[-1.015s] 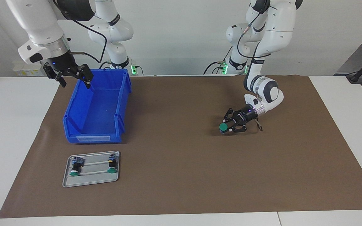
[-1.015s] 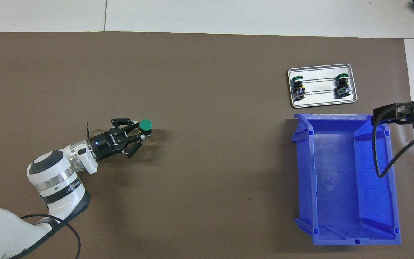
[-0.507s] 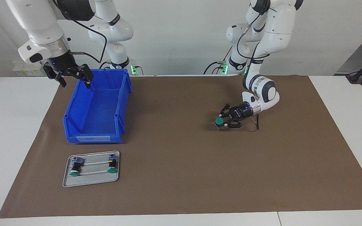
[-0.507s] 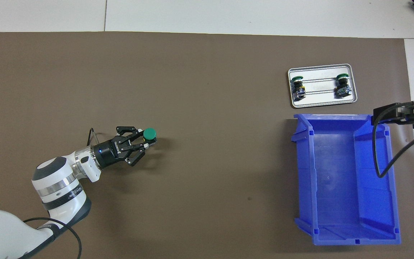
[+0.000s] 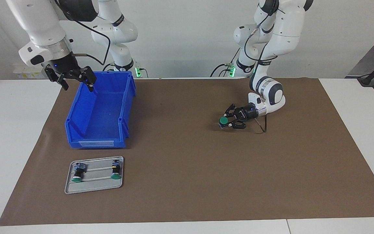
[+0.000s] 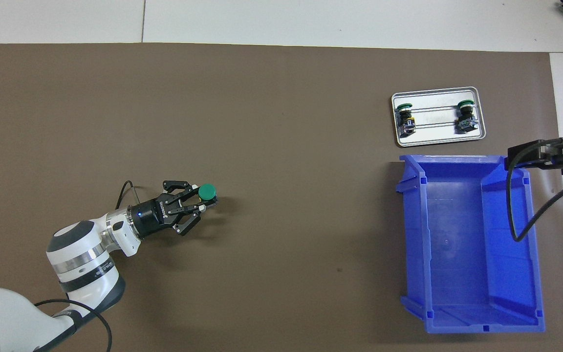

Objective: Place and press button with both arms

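Carried toward the robots and the table's middle, the button (image 5: pixel 223 121) sits pinched in the left gripper (image 5: pixel 228 122), low over the brown mat (image 5: pixel 187 182), perhaps touching it; set it down upright, cap clear. Over the blue bin (image 5: pixel 100 113), the right gripper (image 5: pixel 76 83) waits, jaws spread

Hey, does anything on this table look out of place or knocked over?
Nothing stands out. The blue bin sits upright, two buttons lie in the metal tray, and the left gripper holds the button.
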Controlling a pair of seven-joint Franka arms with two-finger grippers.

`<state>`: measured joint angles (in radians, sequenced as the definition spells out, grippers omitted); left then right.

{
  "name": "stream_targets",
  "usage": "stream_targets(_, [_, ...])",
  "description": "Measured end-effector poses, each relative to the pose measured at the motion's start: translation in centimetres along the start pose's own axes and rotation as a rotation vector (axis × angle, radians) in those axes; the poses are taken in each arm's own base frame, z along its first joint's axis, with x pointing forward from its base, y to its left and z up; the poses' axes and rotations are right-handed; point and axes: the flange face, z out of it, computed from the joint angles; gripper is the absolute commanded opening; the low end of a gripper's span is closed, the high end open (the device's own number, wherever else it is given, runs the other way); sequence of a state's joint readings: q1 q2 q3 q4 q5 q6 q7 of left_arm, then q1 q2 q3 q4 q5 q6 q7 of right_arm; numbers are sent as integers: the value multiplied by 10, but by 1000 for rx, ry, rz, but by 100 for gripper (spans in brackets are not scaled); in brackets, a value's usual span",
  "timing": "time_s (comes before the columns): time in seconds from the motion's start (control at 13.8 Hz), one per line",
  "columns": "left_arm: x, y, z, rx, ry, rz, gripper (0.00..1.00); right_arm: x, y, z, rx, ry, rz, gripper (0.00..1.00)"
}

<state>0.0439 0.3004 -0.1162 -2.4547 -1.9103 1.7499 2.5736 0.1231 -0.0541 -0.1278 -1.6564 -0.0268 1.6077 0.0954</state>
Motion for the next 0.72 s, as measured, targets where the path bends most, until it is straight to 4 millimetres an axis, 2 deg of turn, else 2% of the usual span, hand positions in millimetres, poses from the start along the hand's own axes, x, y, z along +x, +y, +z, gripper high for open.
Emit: stream_targets(0.72, [-7,7,-1,-3,-8,23,0,0,0,0,0,0,0,100])
